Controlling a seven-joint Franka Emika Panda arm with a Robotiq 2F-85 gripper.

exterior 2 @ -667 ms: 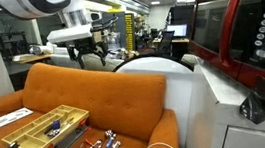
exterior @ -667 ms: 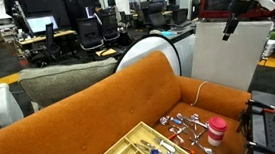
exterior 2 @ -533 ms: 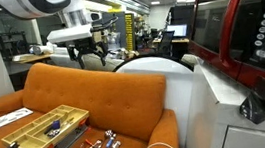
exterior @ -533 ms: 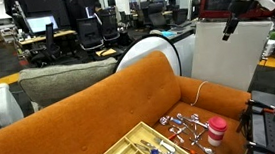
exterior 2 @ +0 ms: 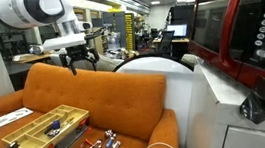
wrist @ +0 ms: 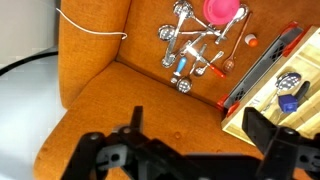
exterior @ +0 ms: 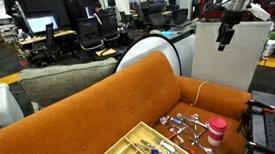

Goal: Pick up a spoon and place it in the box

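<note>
An orange sofa (exterior: 101, 115) fills the lower half of both exterior views. On its seat, at the lower right, a pink cup with a red lid (exterior: 216, 131) stands upright. A thin white cable (exterior: 197, 90) hangs over the armrest near the right end. Behind the sofa there is a white rounded body (exterior: 160, 50) and a grey cushion (exterior: 68, 81). Dark office chairs (exterior: 91, 33) and a monitor (exterior: 41, 25) are at the upper left. In an exterior view, a red microwave (exterior 2: 242, 21) takes up the right side.
</note>
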